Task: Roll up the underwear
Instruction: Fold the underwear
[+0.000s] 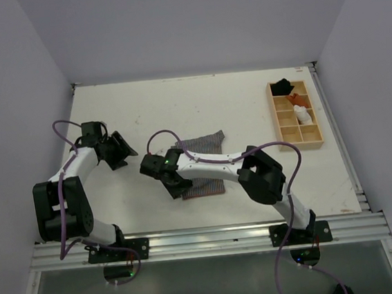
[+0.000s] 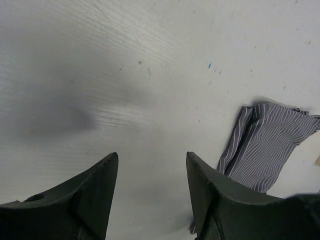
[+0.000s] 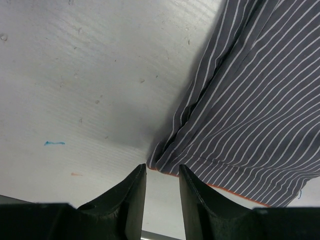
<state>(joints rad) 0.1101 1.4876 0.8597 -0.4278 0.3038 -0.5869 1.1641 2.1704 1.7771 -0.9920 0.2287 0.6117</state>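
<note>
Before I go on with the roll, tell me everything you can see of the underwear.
The underwear is thin, soft cloth, grey with fine white stripes and a thin orange line along one hem. It lies spread nearly flat on the table, not rolled, with one side edge folded over in a narrow pleat. The right arm reaches across it. The right gripper stands at its corner with its jaws slightly apart; contact is unclear.
</note>
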